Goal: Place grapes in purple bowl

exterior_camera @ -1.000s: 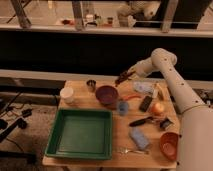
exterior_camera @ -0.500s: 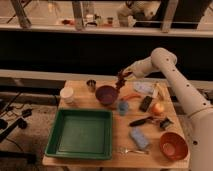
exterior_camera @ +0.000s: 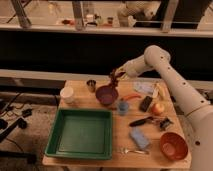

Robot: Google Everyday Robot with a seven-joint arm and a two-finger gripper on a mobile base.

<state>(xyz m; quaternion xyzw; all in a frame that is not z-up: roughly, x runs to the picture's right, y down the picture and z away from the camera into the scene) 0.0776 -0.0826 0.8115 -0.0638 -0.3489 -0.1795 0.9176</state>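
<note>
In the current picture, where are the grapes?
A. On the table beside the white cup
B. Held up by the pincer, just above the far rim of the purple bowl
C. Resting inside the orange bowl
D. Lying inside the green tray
B: the pincer holds the grapes in the air over the far edge of the purple bowl, not yet resting in it.

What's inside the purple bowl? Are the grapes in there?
The purple bowl looks empty, though its near wall hides part of the bottom. The grapes hang at the gripper, just above the bowl's far rim.
</note>
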